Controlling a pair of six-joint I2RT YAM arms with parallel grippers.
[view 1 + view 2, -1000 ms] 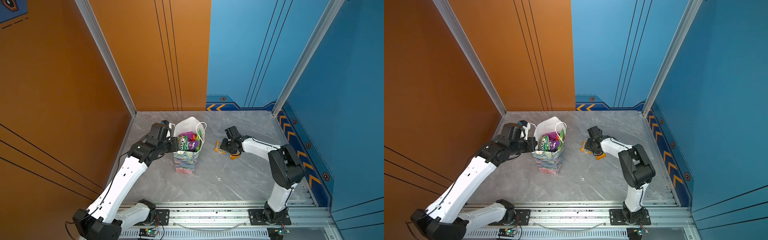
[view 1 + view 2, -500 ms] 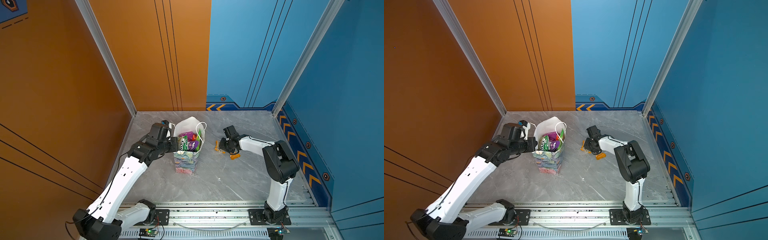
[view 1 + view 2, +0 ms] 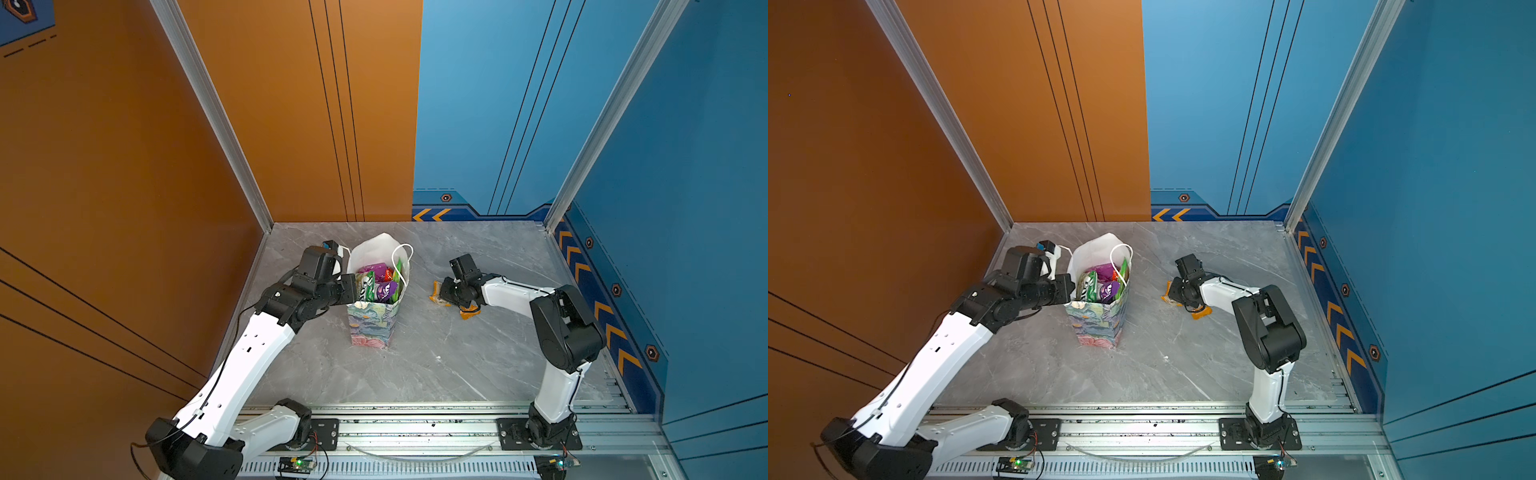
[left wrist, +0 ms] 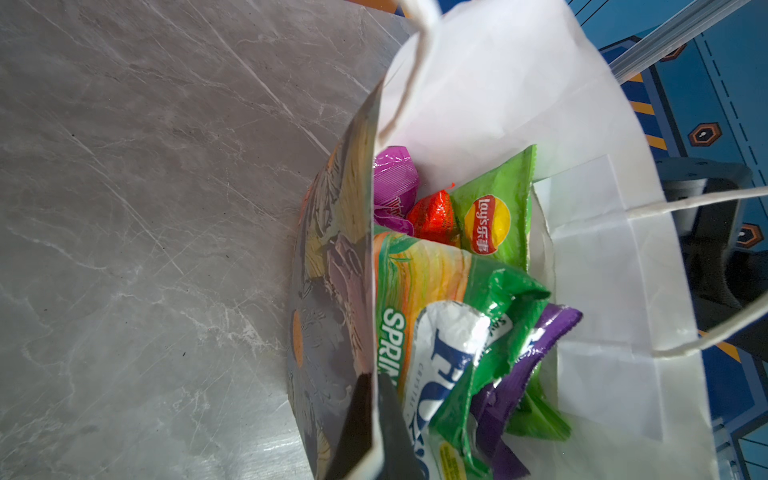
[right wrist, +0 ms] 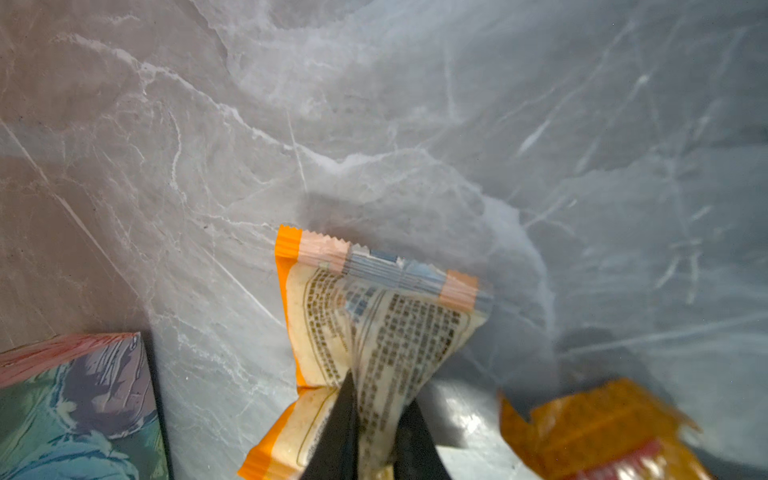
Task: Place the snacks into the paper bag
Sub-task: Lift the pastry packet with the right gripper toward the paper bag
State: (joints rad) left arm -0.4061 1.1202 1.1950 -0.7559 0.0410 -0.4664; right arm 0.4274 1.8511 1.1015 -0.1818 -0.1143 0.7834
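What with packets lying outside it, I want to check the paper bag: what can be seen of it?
The paper bag stands upright on the grey marbled table, left of centre in both top views. Its outside is painted with pastel flowers, its inside plain white. Two white cord handles loop from the open mouth. Bright snack packets fill it most of the way up. The left gripper pinches one side wall at the rim, one finger inside, one outside.

End effector (image 4: 376, 419) pinches the paper bag (image 4: 498, 83) wall; snacks (image 4: 436, 270) inside.
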